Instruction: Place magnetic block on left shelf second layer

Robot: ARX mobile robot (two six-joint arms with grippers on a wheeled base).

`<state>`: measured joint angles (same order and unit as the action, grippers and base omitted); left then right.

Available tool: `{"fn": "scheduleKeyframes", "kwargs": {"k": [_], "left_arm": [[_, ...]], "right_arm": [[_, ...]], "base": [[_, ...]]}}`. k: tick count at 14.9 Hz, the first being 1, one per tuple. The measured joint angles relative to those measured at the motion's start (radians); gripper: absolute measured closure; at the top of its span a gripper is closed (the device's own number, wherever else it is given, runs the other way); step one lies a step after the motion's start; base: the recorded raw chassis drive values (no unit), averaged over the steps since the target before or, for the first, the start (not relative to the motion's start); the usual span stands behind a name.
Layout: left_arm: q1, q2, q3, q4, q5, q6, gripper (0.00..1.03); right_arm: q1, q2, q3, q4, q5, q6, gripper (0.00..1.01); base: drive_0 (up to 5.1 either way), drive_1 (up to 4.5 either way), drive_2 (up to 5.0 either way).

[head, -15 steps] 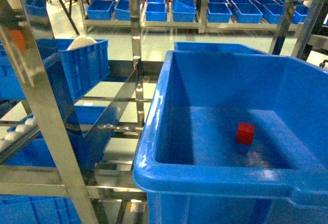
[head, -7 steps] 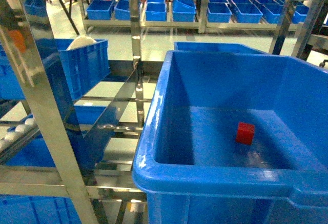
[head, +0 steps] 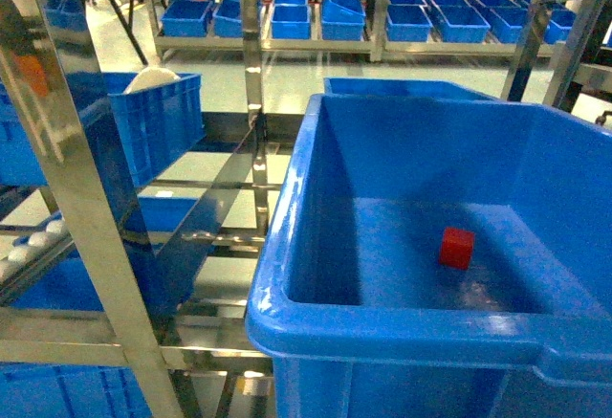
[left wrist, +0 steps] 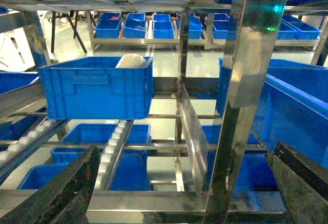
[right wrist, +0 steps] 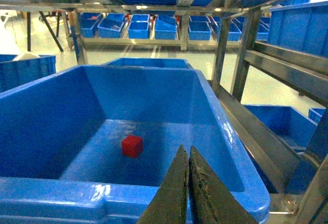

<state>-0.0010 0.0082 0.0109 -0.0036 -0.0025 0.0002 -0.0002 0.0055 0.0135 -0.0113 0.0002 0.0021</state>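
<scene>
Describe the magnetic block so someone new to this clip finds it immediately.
Start at the large blue bin filling the right half of the head view. On its floor, right of centre, sits the magnetic block, a small red cube. It is the only red thing and the only object inside that bin.

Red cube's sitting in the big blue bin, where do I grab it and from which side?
Come straight down from above and pinch two opposite side faces of the magnetic block. It rests flat on the floor of the bin, clear of the walls, which would likely block a sideways approach.
</scene>
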Motion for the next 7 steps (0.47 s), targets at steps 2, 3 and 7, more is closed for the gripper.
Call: {"fn": "scheduleKeyframes", "kwargs": {"k": [2, 3, 7], "left_arm": [[0.0, 0.0, 0.0, 0.0, 0.002, 0.0, 0.05], [0.0, 0.0, 0.0, 0.0, 0.002, 0.0, 0.05], [0.0, 0.0, 0.0, 0.0, 0.002, 0.0, 0.05]], "right_arm": [[0.0, -0.001, 0.0, 0.006, 0.0, -0.001, 0.99], [0.0, -0.001, 0.0, 0.007, 0.0, 0.0, 0.87], [0.0, -0.001, 0.0, 0.007, 0.0, 0.0, 0.34]], "base": [[0.0, 0.0, 0.0], [0.0, 0.0, 0.0], [0.0, 0.0, 0.0]]}}
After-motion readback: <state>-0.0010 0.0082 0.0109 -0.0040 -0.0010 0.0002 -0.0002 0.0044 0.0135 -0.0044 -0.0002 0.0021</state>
